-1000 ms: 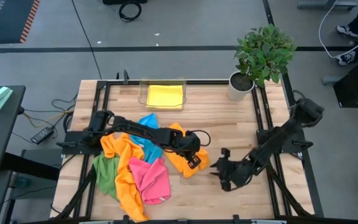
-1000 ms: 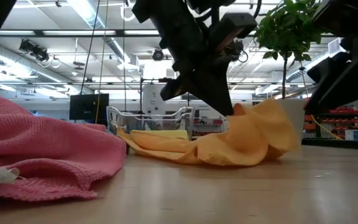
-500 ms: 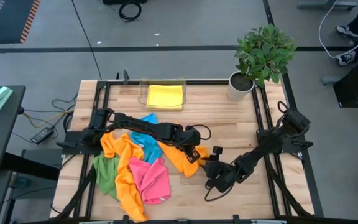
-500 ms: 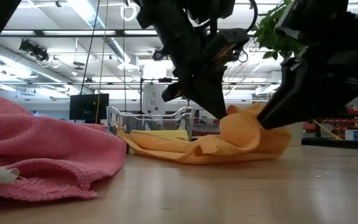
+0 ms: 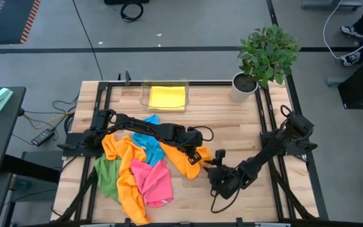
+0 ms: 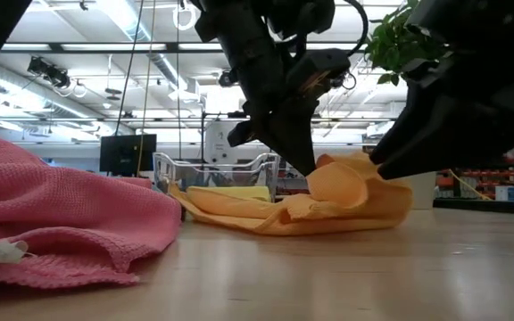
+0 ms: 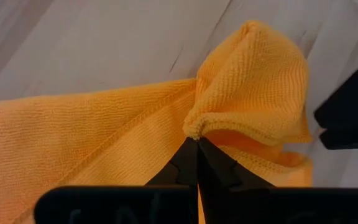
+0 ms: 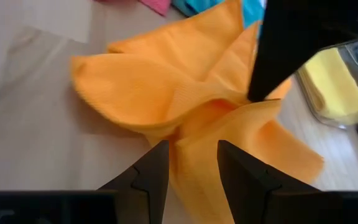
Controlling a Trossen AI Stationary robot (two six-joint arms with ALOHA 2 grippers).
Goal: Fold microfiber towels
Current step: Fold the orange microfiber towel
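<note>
Orange microfiber towel (image 5: 183, 157), soft and crumpled, lies on the wooden table (image 5: 232, 126) with a pinched peak standing up in your left gripper (image 5: 194, 156). Its fingers are clamped tight on that raised fold, as the left wrist view shows. Your right gripper (image 5: 218, 178) sits just beside it, fingers (image 8: 151, 171) spread apart with the cloth's edge between them, not yet closed. Beyond the left gripper, toward the table's far edge, you have the clear plastic tray (image 5: 145, 94) holding 1 folded yellow towel (image 5: 167, 98). The orange towel has no clear long axis; it spreads from the left gripper back toward the heap. On the arm's side of that gripper lie the blue towel (image 5: 149, 142), pink towel (image 5: 153, 180), green towel (image 5: 108, 176) and a second orange cloth (image 5: 128, 189). A potted green plant (image 5: 266, 53) stands well beyond the right gripper.
</note>
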